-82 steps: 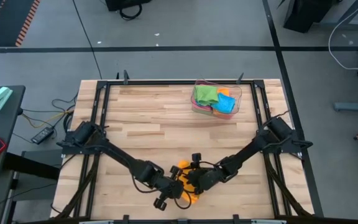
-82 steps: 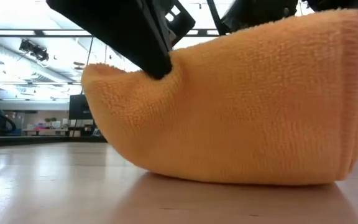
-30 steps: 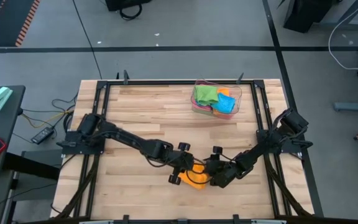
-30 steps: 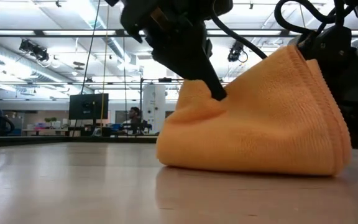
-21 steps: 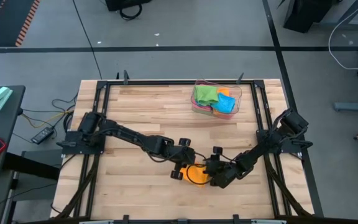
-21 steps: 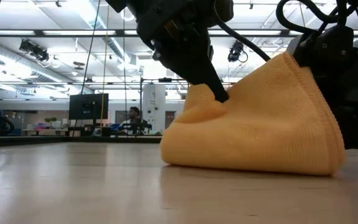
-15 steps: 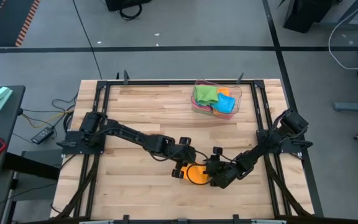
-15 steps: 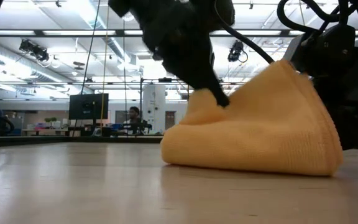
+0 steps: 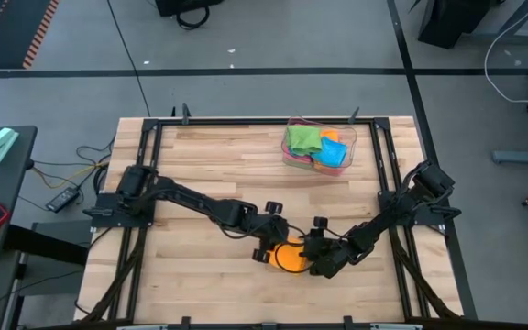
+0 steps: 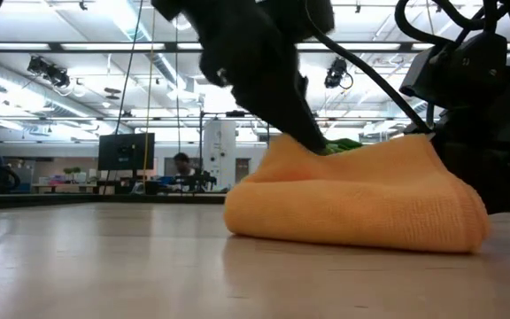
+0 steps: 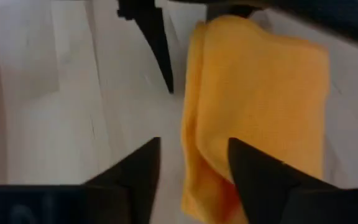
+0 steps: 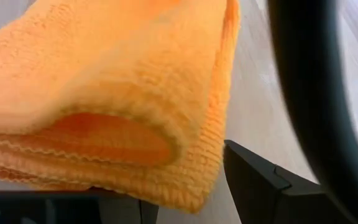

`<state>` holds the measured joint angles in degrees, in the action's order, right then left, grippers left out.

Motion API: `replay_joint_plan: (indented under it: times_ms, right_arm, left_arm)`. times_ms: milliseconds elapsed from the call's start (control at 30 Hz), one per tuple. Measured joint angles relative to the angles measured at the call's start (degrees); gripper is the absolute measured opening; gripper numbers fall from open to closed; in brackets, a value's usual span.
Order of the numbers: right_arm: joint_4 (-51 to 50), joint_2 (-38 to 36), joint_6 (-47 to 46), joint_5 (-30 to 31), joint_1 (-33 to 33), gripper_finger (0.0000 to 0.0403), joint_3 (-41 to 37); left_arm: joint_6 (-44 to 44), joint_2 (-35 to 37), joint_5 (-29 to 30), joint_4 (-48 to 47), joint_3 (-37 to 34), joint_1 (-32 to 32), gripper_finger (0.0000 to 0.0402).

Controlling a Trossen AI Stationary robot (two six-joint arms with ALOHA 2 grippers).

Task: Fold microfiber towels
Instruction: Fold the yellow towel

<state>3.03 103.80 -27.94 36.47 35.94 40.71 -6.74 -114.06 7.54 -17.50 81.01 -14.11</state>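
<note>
Pale wooden planks form our surface (image 9: 200,165); near its front edge the orange towel (image 9: 291,258) lies folded, plush and round-edged. Our left gripper (image 11: 188,163) is right at the towel, opening to let go of the fold. Our right gripper (image 9: 322,264) sits at the towel's other side, fingers apart, seemingly steadying the fold.

In the high view, both arms are covering only part of the orange towel (image 9: 290,258), and the left claw (image 9: 271,247) and right claw (image 9: 317,259) are too small to read. In the right wrist view, the picture's edges are cutting off the towel.
</note>
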Motion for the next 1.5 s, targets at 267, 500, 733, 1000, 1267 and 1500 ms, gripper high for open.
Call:
replay_joint_plan:
  times_ms: [267,500,733,1000,1267,1500]
  right_arm:
    - [-0.93,-1.0,0.14,0.05,0.21,0.0172,-0.05]
    - [-0.86,-1.04,0.31,0.31,0.26,0.0172,-0.07]
    - [-0.65,-1.06,0.41,0.51,0.31,0.0172,-0.11]
    - [-5.16,-3.77,-0.67,-2.27,1.26,0.0172,0.0]
    - [-11.2,-15.9,-3.38,-0.01,5.11,0.0172,0.67]
    - [6.19,-11.18,3.63,5.72,7.12,0.0172,0.76]
  left_arm:
    - [-2.62,3.38,-0.23,-2.61,0.04,-4.56,0.0259]
    - [0.77,0.74,1.03,-0.82,0.02,-6.23,0.0234]
    - [6.58,-4.01,4.17,2.96,0.08,-4.57,0.0207]
    - [7.61,-6.23,0.15,1.45,0.04,-5.47,0.0209]
    - [7.14,-6.25,0.1,1.7,0.04,-5.79,0.0224]
    - [7.6,-6.25,0.08,2.35,0.04,-5.68,0.0218]
